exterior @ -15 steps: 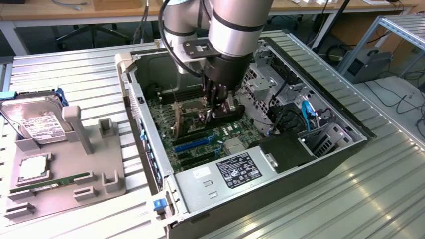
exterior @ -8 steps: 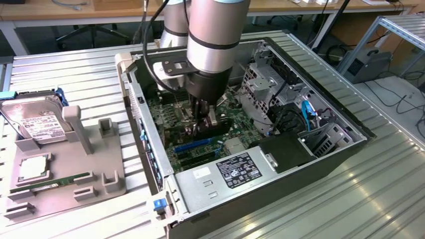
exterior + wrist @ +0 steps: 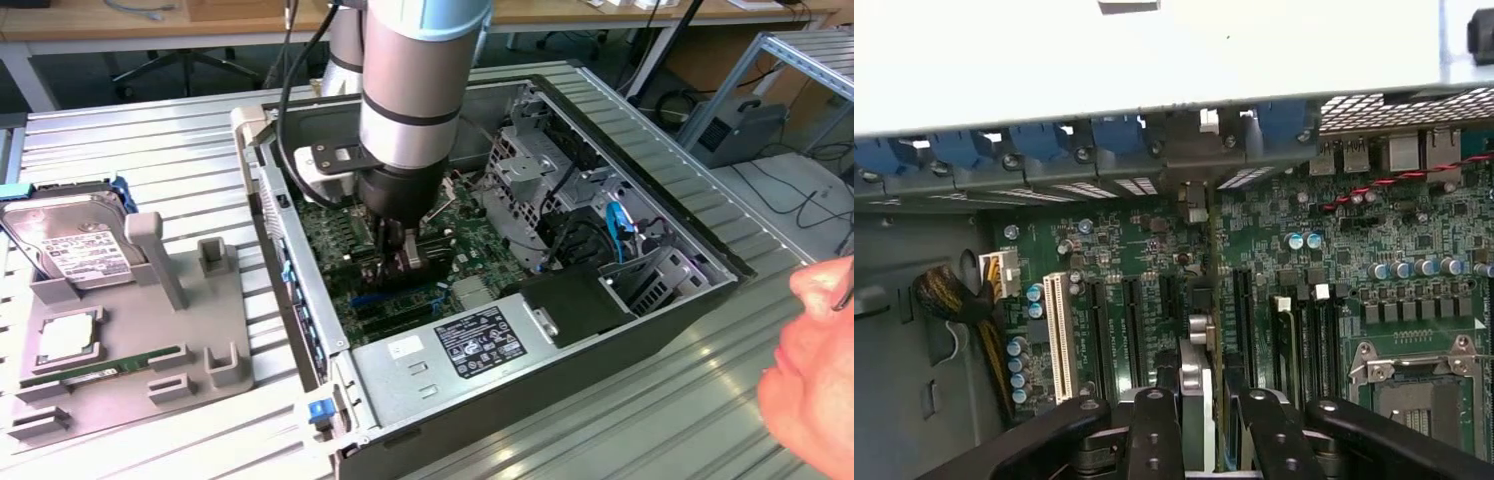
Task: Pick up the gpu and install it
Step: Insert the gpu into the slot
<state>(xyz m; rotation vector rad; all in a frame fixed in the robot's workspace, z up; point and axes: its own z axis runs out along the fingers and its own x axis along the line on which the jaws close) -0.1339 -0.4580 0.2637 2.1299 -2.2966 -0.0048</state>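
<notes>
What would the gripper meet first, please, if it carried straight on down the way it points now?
Probably the motherboard: the gripper holds the gpu edge-on just above its slots, though depth is unclear.

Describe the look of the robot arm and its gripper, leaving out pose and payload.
The arm is a thick cylinder of pale grey, banded by a dark ring and a silver ring near the wrist. A black wrist section follows, with a small grey-and-black box mounted on its side and a black cable running up along it. The gripper is black, its finger links studded with round bolt heads.
</notes>
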